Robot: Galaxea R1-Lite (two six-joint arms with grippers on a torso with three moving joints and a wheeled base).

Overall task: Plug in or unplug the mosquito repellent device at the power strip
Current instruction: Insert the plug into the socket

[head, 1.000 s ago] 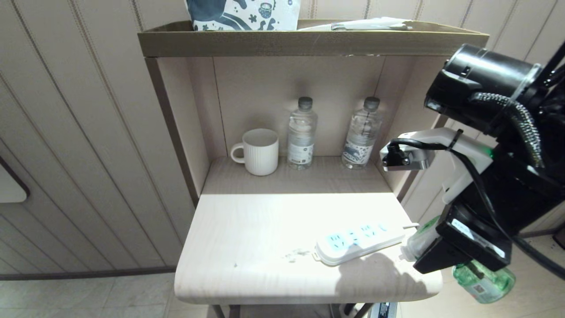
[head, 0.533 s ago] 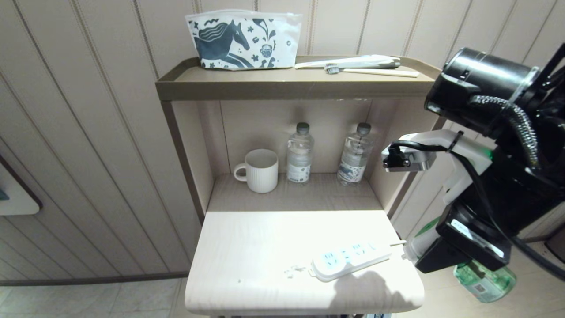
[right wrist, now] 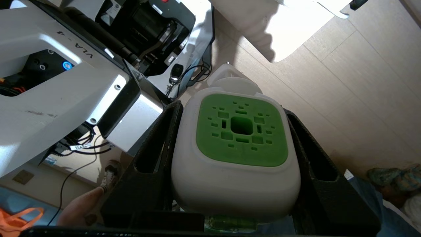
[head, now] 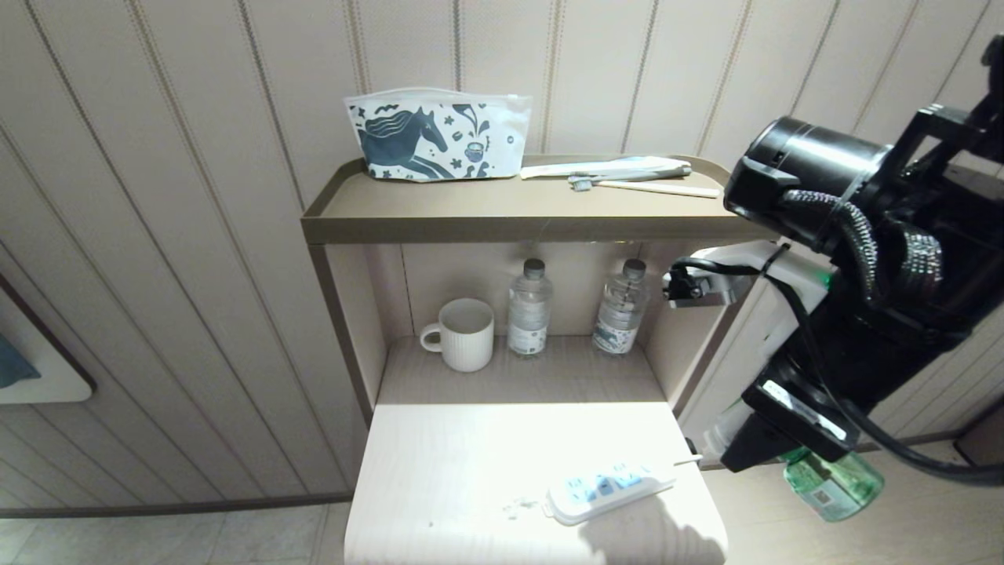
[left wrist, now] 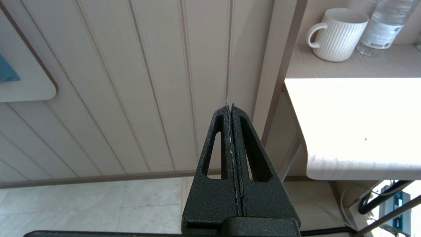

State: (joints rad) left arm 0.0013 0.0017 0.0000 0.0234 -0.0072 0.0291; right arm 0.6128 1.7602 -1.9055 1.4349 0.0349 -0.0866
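The mosquito repellent device (right wrist: 241,131) has a white rounded cap with a green vented centre. My right gripper (right wrist: 232,110) is shut on it, one black finger on each side of the cap. In the head view its green liquid bottle (head: 831,480) hangs beside the right gripper (head: 733,451), off the table's right edge and above the floor. The white power strip (head: 604,490) with light-blue sockets lies on the table near the front right, with nothing plugged into it. My left gripper (left wrist: 231,107) is shut and empty, down to the left of the table.
On the lower shelf stand a white ribbed mug (head: 464,333) and two clear water bottles (head: 529,318). The top shelf (head: 502,227) holds a horse-print pouch (head: 439,135) and a toothbrush (head: 643,185). The table (head: 439,471) is brightly lit. A person's foot (right wrist: 108,176) is beside my base.
The head view has risen and drawn back, so the shelf unit and table sit lower and smaller and the top shelf shows. My right gripper still holds the device.
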